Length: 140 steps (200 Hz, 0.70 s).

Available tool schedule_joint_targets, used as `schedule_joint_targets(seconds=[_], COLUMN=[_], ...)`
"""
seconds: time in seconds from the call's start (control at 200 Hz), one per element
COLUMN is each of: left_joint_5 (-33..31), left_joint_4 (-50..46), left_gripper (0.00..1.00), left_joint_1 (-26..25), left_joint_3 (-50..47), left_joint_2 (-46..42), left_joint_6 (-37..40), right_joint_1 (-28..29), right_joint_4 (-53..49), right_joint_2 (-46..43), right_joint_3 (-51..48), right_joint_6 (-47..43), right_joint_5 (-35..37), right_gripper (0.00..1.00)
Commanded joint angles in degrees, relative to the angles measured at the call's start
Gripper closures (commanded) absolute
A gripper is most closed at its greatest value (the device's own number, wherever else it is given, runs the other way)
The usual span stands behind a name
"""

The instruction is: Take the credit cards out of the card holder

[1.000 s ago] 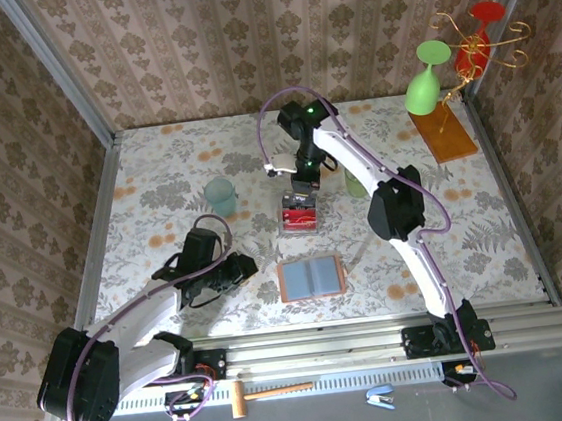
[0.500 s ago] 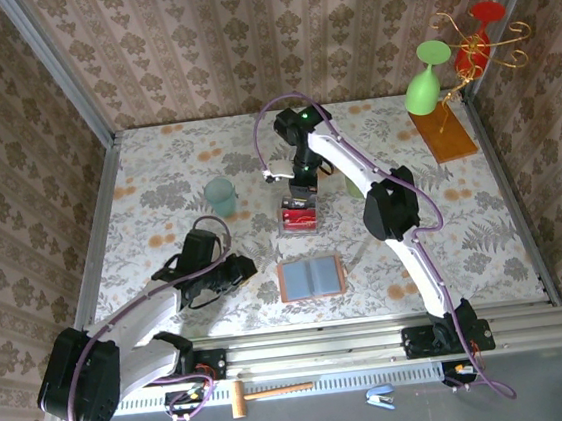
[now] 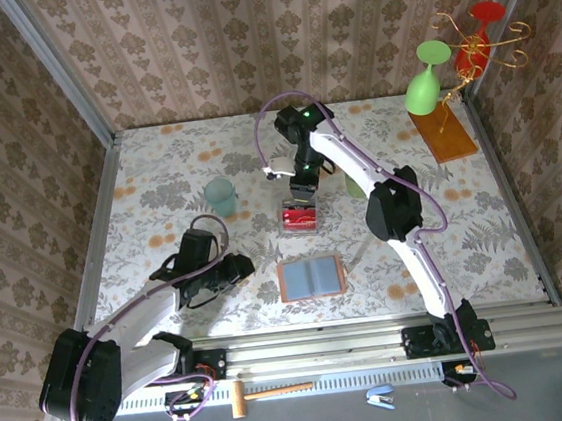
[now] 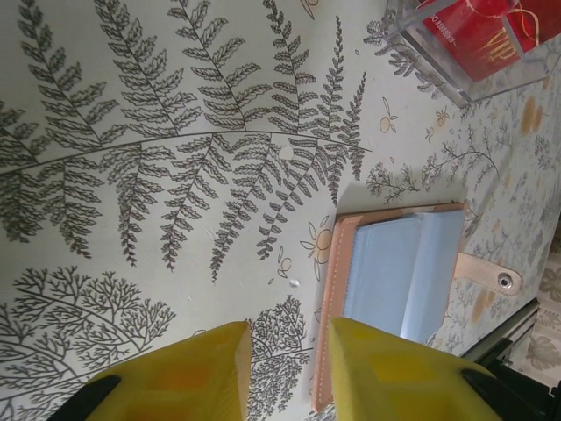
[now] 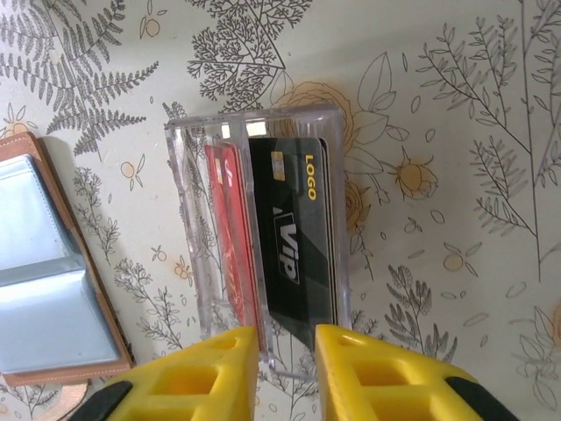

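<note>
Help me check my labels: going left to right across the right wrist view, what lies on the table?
Card holder, lying open → red card standing in the clear box → black VIP card next to it in the same box.

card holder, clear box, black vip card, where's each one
card holder (image 3: pixel 311 278): top external view, middle of its open grey-blue inside
clear box (image 5: pixel 254 117): right wrist view, its end wall
black vip card (image 5: pixel 294 232): right wrist view, middle of its face

Damask-papered walls (image 3: pixel 273 40), floral tabletop (image 3: pixel 159 198), perhaps sunlit
</note>
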Motion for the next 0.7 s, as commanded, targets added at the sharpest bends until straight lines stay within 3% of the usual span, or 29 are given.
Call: schedule_joint_targets(seconds=[0.0,0.295,0.4,0.505,0.58,0.63,0.695], left_joint_5=[-1.9,-11.8,-15.0,-19.8,-22.9,-24.5,-26.2], left_joint_4=[-3.5,-10.4,-12.7,-15.4,-16.2,-16.6,-16.9], left_gripper=[0.66,0.39,0.20,0.03,0.00,0.00,0.00], left_joint_1=[2.2,5.0,6.5,7.8,8.9,9.9,11.2], left_joint_3=[0.5,4.6,6.9,9.1,10.0,10.4,11.1], left_joint_2=[-0.6,0.3,1.1,1.2,1.1,1.0,0.7], left_joint_6=[4.2,11.6,14.3,17.2,19.3,20.6,22.0], right_joint_1=[-0.9,-2.2,-2.8,-3.5,-4.5,-5.3,-6.7], right_joint_4=[4.7,27.5,34.3,40.0,43.5,46.2,49.5], right_joint_2=[-7.7,-26.9,-32.7,-38.3,-41.7,-44.0,-47.0], right_joint_3=[-6.1,-36.0,-45.4,-54.6,-60.3,-64.3,-69.0], right_joint_6=[5.4,15.0,18.1,21.4,23.7,25.5,28.0], right_joint_5=[2.1,7.4,10.4,14.1,16.3,17.8,19.7], right_gripper=[0.73,0.57,0.50,0.32,0.21,0.01,0.00])
